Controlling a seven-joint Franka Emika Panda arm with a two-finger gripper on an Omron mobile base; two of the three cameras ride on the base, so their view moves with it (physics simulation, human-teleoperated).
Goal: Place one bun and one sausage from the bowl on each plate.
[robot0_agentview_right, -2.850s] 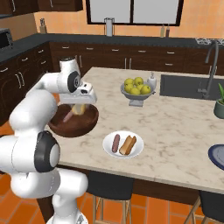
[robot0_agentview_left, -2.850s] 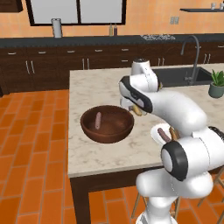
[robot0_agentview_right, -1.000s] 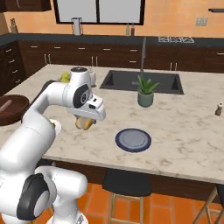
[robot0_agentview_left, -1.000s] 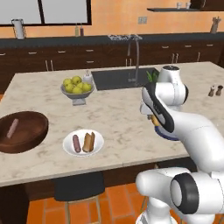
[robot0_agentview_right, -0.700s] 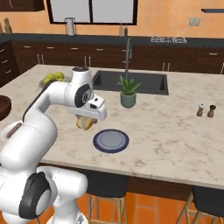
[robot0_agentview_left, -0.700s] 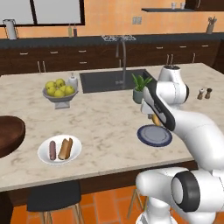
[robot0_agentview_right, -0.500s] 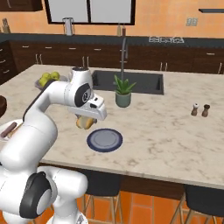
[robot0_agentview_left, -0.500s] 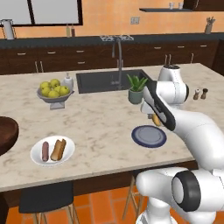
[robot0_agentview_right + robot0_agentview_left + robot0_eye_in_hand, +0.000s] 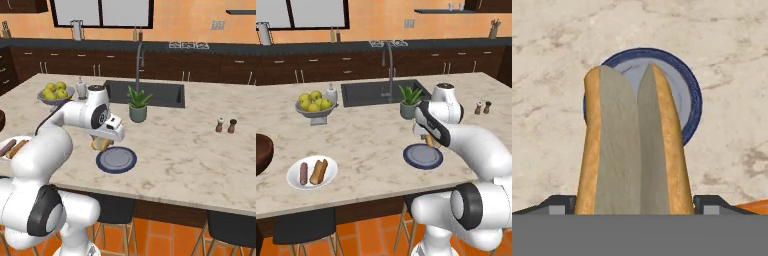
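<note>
The gripper (image 9: 633,207) grips a bun (image 9: 632,145) above the blue plate (image 9: 423,156) on the bench (image 9: 371,145). The white plate (image 9: 312,172), well apart, carries a sausage (image 9: 304,173) and bun.

Was a home kitchen: black inset sink (image 9: 377,92) with curved steel tap (image 9: 389,52) beyond the claw (image 9: 102,143), beige marble island counter (image 9: 371,145) beneath it, dark wooden cabinets (image 9: 125,62) farther behind, terracotta floor tiles (image 9: 165,235) below.

Glossy white arm (image 9: 476,145) — dark joints (rounded, bulbous links)
</note>
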